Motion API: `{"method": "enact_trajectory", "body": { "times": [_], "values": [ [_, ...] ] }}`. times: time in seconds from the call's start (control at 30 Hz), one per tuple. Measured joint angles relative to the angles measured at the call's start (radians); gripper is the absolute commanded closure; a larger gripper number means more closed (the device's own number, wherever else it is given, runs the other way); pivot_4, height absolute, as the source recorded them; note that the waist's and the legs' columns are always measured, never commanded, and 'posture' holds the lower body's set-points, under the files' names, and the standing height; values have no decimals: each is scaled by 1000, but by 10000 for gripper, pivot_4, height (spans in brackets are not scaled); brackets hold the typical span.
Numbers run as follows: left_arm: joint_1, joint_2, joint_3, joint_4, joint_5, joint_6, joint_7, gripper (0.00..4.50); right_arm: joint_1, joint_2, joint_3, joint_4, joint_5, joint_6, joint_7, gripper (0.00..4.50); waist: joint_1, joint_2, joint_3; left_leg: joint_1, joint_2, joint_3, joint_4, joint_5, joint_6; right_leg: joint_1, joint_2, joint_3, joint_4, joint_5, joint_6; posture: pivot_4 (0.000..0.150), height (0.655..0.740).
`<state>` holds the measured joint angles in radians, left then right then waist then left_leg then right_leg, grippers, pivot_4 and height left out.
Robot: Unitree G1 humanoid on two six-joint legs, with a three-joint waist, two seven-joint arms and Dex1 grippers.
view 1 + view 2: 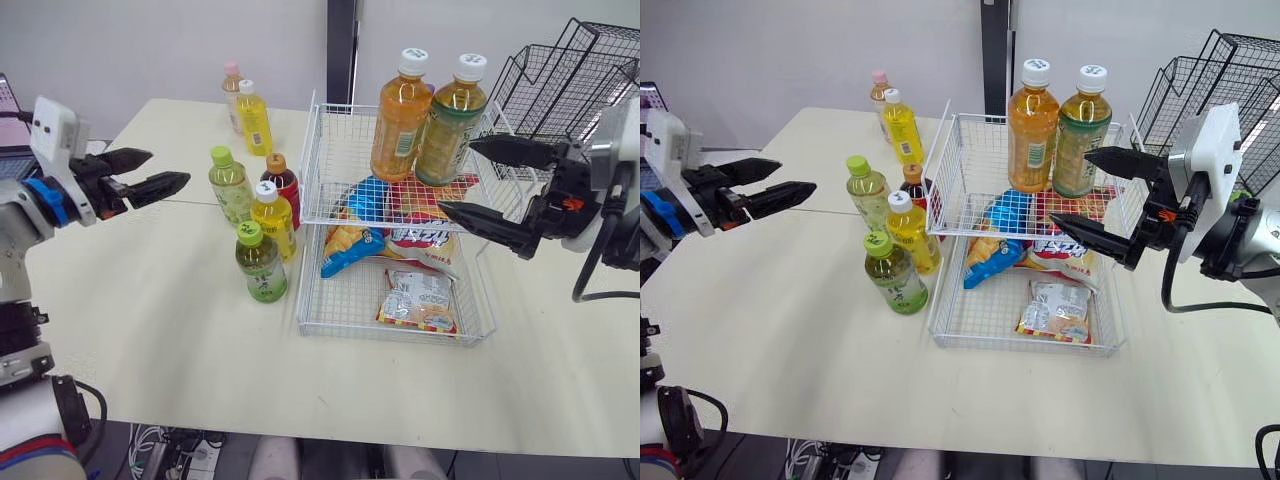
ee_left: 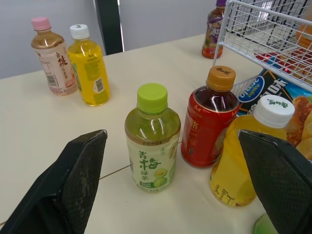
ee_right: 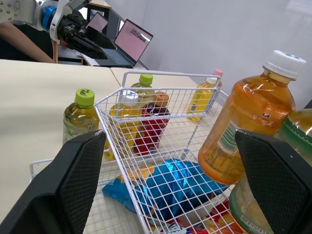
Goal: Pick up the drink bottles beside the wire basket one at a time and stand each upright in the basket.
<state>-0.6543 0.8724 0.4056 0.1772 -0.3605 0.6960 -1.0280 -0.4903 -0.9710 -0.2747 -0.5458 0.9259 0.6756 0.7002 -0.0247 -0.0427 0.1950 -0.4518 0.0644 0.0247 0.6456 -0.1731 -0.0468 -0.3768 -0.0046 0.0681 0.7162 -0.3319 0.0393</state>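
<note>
While both are empty, the left hand (image 1: pixel 168 167) hovers fingers spread, well left of the wire basket (image 1: pixel 390 336), and the right hand (image 1: pixel 456 177) gapes wide at the basket's right side. Just left of the basket, a pale green-capped bottle (image 1: pixel 230 185), a brown-capped red bottle (image 1: pixel 283 186), a white-capped yellow bottle (image 1: pixel 272 218) and a darker green-capped bottle (image 1: pixel 260 263) stand upright on the counter (image 1: pixel 150 300). Two amber bottles (image 1: pixel 400 115) stand upright in the basket's upper tier.

Bright, even light from overhead spreads across the cream table (image 1: pixel 150 330), casting only faint, soft shadows beside the green-capped bottle (image 1: pixel 260 262) and the wire basket (image 1: pixel 380 330), with small glints on the orange tea bottle (image 1: pixel 400 115) and the glossy snack bags (image 1: pixel 420 300).
</note>
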Motion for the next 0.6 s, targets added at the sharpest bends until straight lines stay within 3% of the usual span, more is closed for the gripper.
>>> {"method": "enact_trajectory", "body": {
  "times": [0.33,0.6],
  "values": [
    [-112,-166,-106,135,16,-105,173,225,82,-20,-81,-132,117,76,-23,0,-2,0,0,0,-1,-1,0,0,0,1,2,-1,-1,0,0,1500,7300],
    [-192,-190,-125,241,33,-164,275,225,127,-40,-140,-191,228,107,-77,0,-9,0,0,1,-1,-1,-1,0,0,1,2,0,0,0,0,1500,7300]
  ]
}}
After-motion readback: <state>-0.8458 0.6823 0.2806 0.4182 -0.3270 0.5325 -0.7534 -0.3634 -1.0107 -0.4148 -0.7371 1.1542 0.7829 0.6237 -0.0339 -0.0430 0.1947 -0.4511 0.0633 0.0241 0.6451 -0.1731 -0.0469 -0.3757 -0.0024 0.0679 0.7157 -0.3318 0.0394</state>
